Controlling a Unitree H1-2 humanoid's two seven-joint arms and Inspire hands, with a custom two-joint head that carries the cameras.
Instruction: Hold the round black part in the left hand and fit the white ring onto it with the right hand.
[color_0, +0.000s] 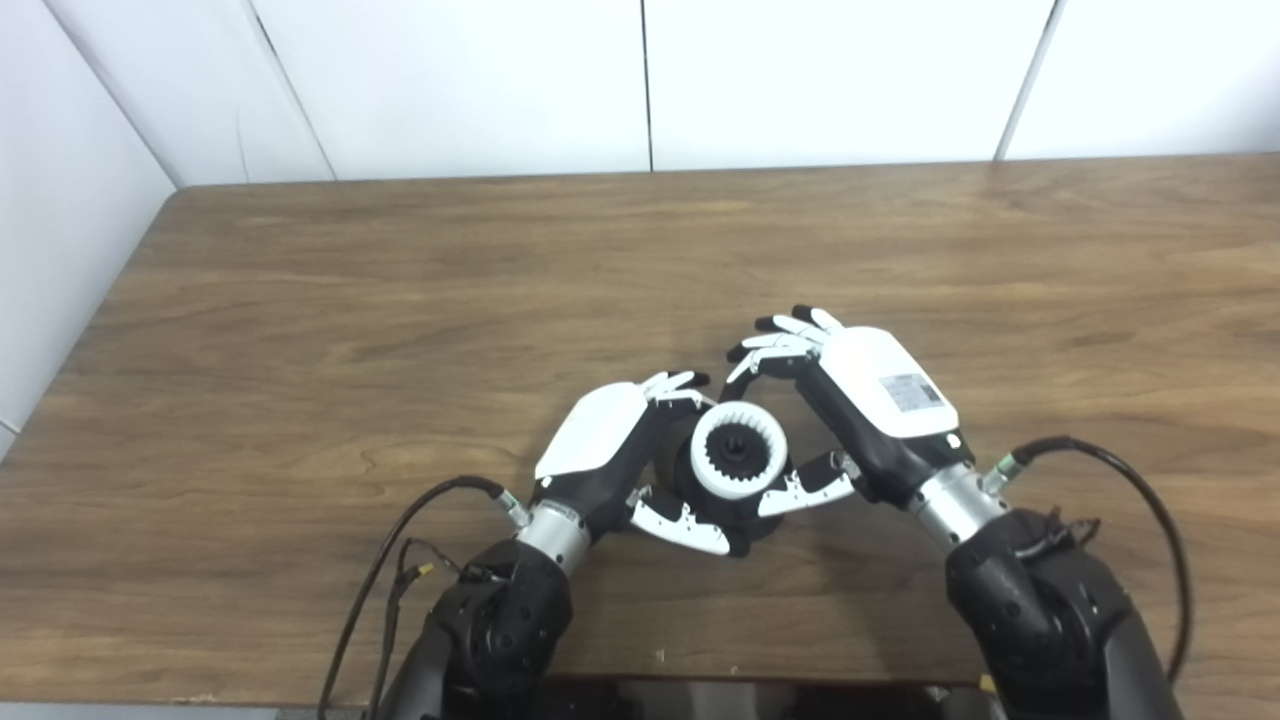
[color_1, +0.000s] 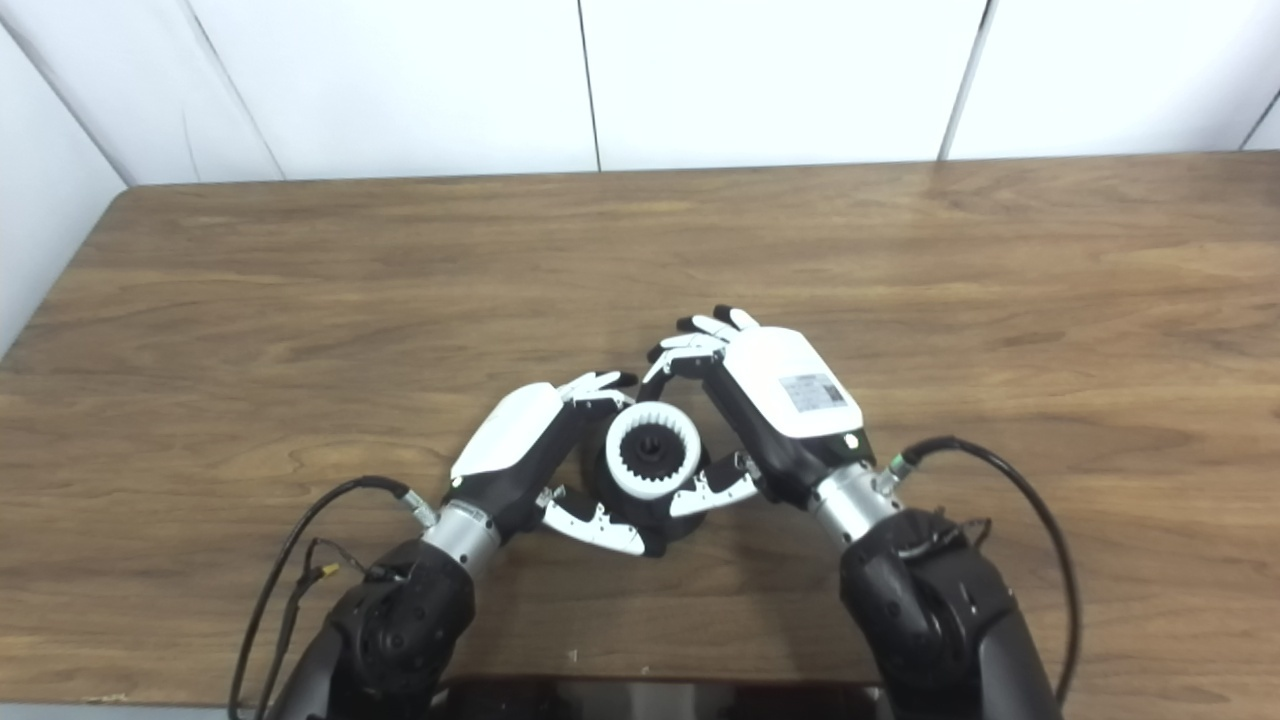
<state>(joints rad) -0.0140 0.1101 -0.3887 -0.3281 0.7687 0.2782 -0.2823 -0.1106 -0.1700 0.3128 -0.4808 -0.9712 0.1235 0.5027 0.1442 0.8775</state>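
Note:
The round black part (color_0: 700, 490) stands on the table near the front edge. My left hand (color_0: 610, 450) is shut on it, with fingers over its far left side and thumb (color_0: 680, 525) along its near side. The white toothed ring (color_0: 738, 450) sits on top of the black part, whose black toothed hub shows through the ring's hole. My right hand (color_0: 850, 400) is opening around the ring from the right. Its thumb (color_0: 805, 490) is against the ring's near right edge and its fingertips (color_0: 765, 350) curl at the ring's far edge.
The wooden table (color_0: 400, 300) stretches wide to the left, right and back, with white wall panels behind it. Black cables loop beside both wrists, by the left (color_0: 400, 530) and by the right (color_0: 1120, 480). The table's front edge lies just under my forearms.

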